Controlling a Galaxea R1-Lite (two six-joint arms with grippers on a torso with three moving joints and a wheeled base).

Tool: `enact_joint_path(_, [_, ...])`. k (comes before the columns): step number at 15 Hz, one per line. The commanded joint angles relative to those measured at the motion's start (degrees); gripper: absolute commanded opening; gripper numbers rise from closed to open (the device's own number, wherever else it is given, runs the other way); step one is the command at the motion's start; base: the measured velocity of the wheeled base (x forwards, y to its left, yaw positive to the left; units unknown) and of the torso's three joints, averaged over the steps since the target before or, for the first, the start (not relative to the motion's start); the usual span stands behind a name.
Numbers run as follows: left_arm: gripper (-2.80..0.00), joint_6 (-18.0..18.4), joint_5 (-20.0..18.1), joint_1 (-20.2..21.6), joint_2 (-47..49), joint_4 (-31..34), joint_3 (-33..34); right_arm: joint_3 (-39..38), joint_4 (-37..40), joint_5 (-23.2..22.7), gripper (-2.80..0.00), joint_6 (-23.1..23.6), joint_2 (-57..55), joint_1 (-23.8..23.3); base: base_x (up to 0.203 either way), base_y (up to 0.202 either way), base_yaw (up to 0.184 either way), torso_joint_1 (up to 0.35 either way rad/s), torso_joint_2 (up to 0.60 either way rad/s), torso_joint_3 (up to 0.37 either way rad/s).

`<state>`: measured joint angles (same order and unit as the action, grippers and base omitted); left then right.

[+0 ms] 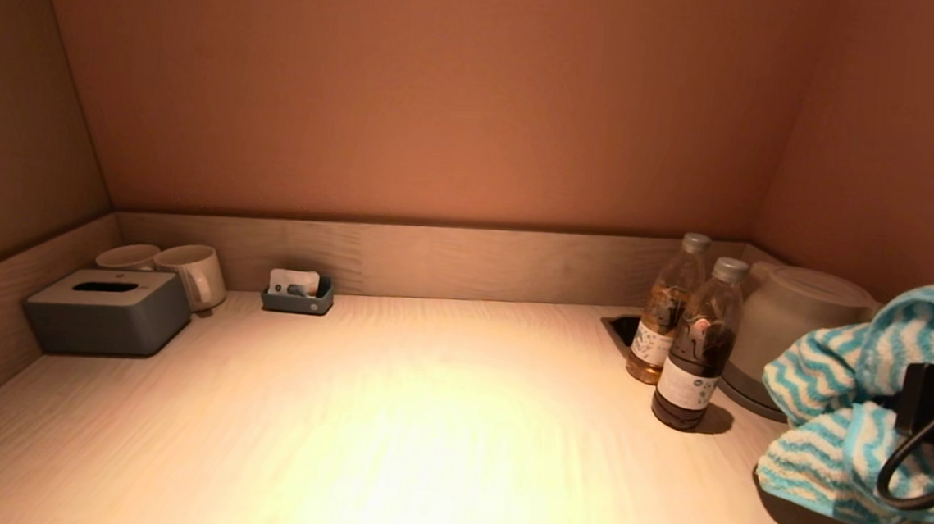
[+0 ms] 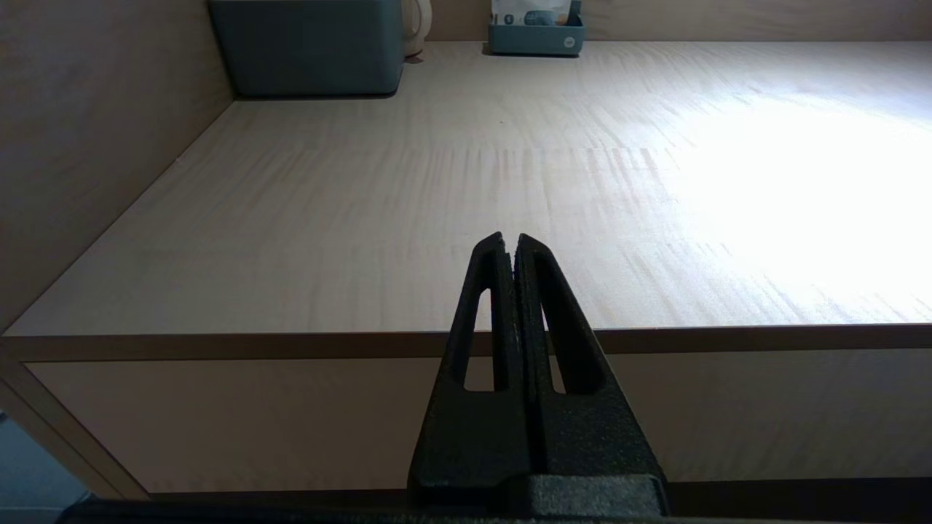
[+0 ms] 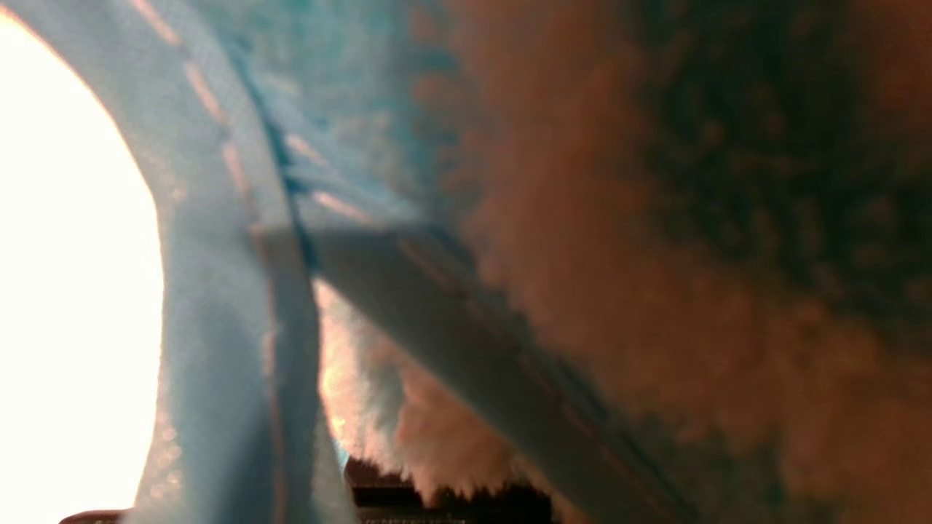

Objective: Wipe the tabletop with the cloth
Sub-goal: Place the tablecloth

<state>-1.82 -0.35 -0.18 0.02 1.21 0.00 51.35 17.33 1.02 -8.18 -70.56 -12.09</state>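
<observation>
Striped cloth [image 1: 852, 404] bunched at right edge of head view, gripped by right tool [image 1: 930, 401], hanging above the surface [image 1: 423, 423], apparently not touching; wiping looks finished. Left tool [image 2: 510, 244] pinched closed on nothing, parked off the front edge. Bottles [image 1: 695, 344] stand near the cloth.

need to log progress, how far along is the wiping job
Done: the cloth is picked up; it hangs bunched from the right gripper near the two bottles and kettle, its shadow showing it off the surface. In hand: bringing it down. Left: only letting go of the cloth; the wiping looks finished. The left gripper waits shut at the front edge.
</observation>
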Motion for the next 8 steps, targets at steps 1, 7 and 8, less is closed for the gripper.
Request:
enact_joint_path(1, [-2.8, -0.03, 0.0, 0.01, -0.02, 0.02, 0.0, -1.11, -1.06, -1.55, -2.8, 0.09, -1.98, -0.3, 0.0, 0.0, 0.0, 0.0, 0.0, 0.0])
enact_joint_path(7, [-2.8, -0.03, 0.0, 0.01, -0.02, 0.02, 0.0, -2.57, -4.07, -1.59, -2.8, 0.07, -9.29, -6.74, 0.0, 0.0, 0.0, 0.0, 0.0, 0.0])
enact_joint_path(8, [-2.8, -0.03, 0.0, 0.01, -0.02, 0.02, 0.0, -2.51, -5.34, -1.71, -2.8, 0.22, -10.94, -8.26, 0.0, 0.0, 0.0, 0.0, 0.0, 0.0])
